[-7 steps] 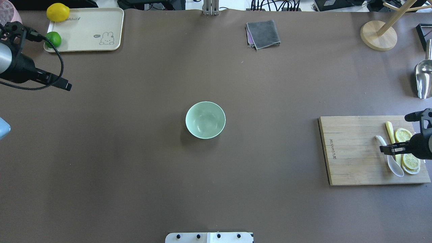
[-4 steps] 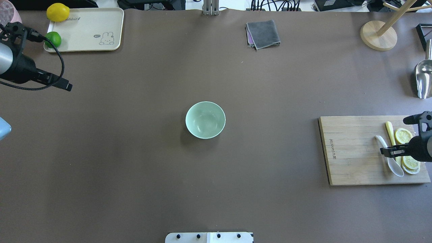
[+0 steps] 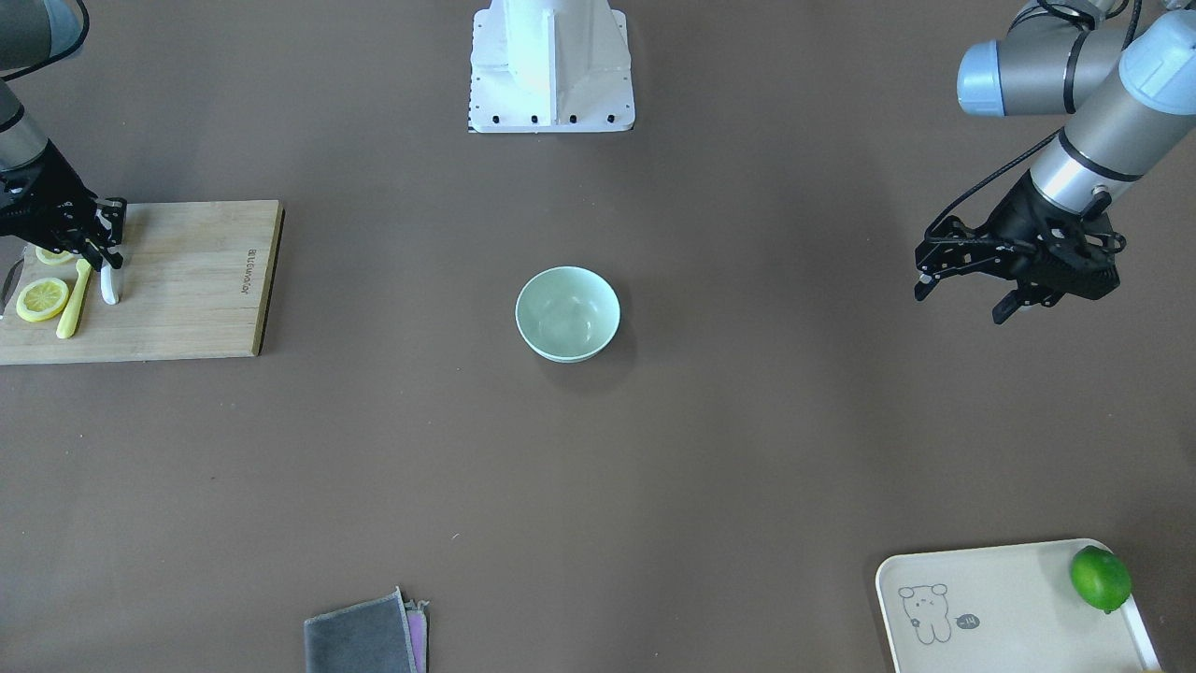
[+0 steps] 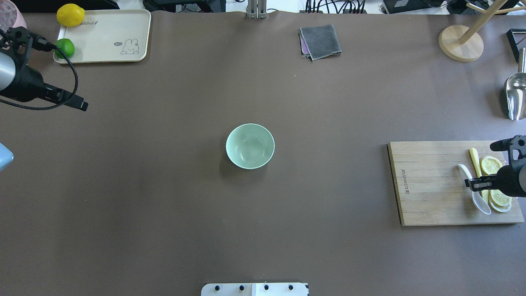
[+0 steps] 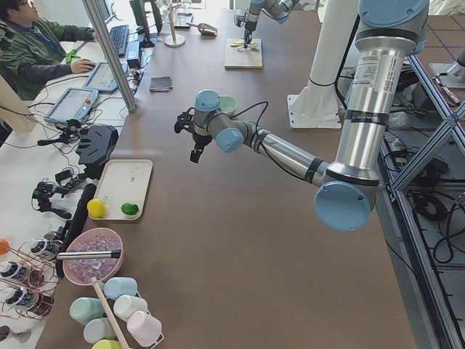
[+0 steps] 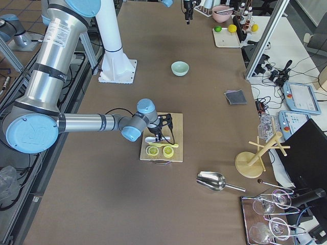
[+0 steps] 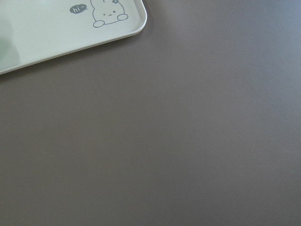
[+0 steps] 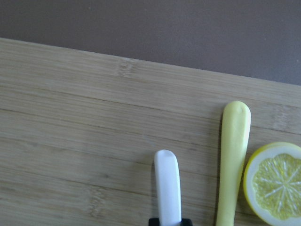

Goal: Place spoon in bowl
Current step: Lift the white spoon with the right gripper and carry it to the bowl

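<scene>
The white spoon (image 4: 481, 204) lies on the wooden cutting board (image 4: 427, 185) at the right, and also shows in the front view (image 3: 110, 288). My right gripper (image 4: 472, 183) is down over its handle. In the right wrist view the black fingertips (image 8: 154, 221) press against both sides of the handle (image 8: 168, 188). The mint-green bowl (image 4: 250, 146) stands empty at the table's middle, far from the spoon. My left gripper (image 3: 960, 301) hangs open and empty above the bare table at the left.
A yellow knife (image 4: 474, 158) and lemon slices (image 4: 491, 164) lie right beside the spoon. A cream tray (image 4: 107, 37) with a lime (image 4: 65, 48) and lemon (image 4: 70, 15) sits back left. A grey cloth (image 4: 320, 41), wooden stand (image 4: 460, 43) and metal scoop (image 4: 515, 96) lie at the back and right.
My right gripper has closed on the spoon's handle. The spoon, the bowl and the left arm have stayed in place.
</scene>
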Tool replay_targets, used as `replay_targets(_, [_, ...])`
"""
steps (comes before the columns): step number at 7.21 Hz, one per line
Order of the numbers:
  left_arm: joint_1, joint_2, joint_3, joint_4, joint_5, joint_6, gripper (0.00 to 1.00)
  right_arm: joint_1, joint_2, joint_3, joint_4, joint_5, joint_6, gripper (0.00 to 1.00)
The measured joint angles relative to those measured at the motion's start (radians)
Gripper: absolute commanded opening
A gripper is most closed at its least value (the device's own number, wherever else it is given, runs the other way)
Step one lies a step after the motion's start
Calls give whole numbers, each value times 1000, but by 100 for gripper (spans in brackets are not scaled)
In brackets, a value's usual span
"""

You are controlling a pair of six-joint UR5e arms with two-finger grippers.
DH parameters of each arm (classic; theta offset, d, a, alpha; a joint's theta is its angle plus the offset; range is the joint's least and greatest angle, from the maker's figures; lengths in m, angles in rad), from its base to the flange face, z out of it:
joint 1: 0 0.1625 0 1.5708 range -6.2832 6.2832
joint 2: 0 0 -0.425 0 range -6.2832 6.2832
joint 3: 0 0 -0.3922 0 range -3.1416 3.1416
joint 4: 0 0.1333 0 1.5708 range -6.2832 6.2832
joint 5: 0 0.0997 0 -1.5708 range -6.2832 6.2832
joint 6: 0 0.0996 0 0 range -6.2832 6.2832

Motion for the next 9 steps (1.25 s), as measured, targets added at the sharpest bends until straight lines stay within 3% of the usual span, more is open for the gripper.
replay_targets(2, [0,1,-1,-1,-1,0,99,1,12,34,-5,6,24,0])
replay_targets(5, [0,4,0,-11,-2,-3,99,2,125,81,-87,0,271,0])
replay_targets(7, [0,6,-1,-15,-2,-4,99,-48,324,166,-396,-85,534,0])
replay_targets(9, [0,10,1,-15,-2,-4,99,-193,631,190,-807,-245,793,0])
